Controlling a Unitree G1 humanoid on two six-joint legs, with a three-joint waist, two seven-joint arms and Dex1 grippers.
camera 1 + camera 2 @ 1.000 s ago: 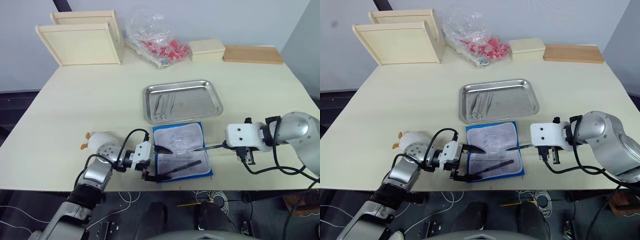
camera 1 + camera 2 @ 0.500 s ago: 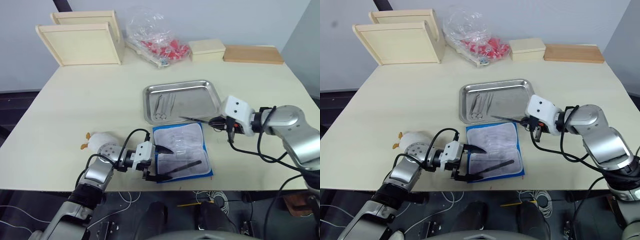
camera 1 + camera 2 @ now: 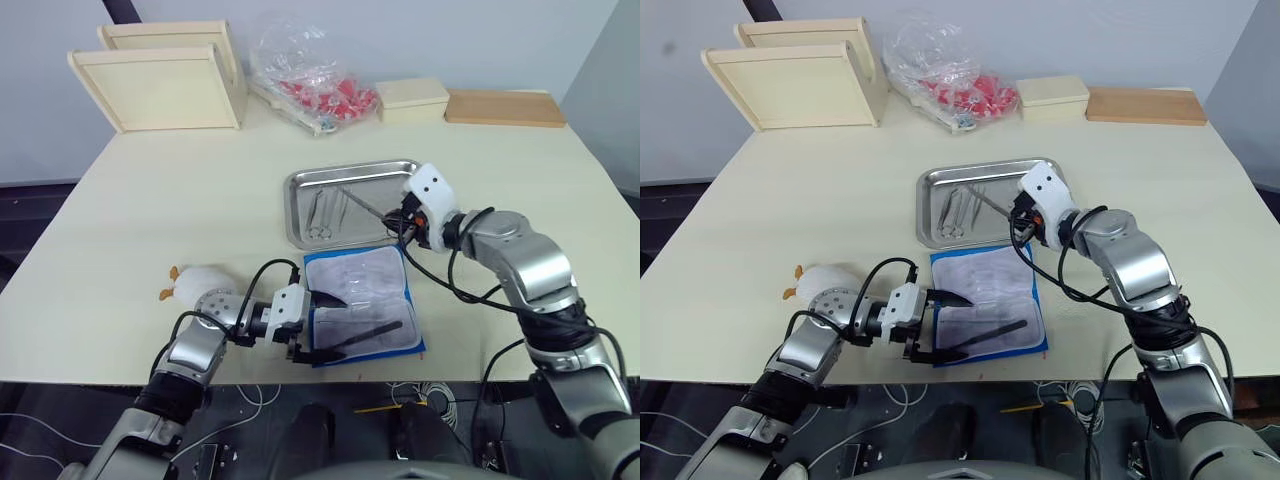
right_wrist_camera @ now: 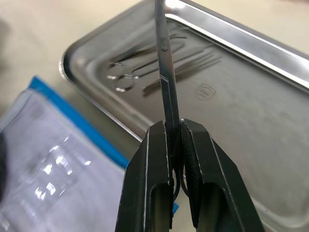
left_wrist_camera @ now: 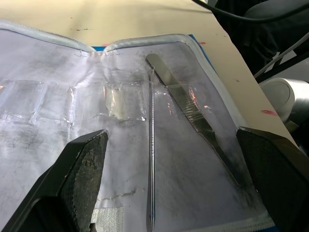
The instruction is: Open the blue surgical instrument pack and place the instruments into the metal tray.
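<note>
The blue surgical instrument pack [image 3: 362, 305] lies open near the table's front edge, with its pale lining [image 5: 58, 145] facing up. Two instruments remain in it, a thin probe [image 5: 151, 145] and a flat blade-like tool [image 5: 193, 121]. Behind the pack sits the metal tray [image 3: 380, 185], holding several instruments [image 3: 328, 210] in its left half. My right gripper [image 3: 401, 219] is shut on a slim scissor-like instrument [image 4: 164, 63]. It hovers at the tray's front right, and the tool's tip points over the tray. My left gripper [image 3: 326, 325] stands open over the pack's left edge.
Two pale wooden framed trays [image 3: 160, 85] stand at the back left. A clear bag of red items [image 3: 315, 85], a pale box [image 3: 413, 100] and a wooden board [image 3: 503, 108] line the back. A small white plush toy [image 3: 195, 280] lies by my left arm.
My right gripper carried the scissor-like instrument from beside the pack's right edge up and back to the tray's front right. The left gripper stayed in place.
</note>
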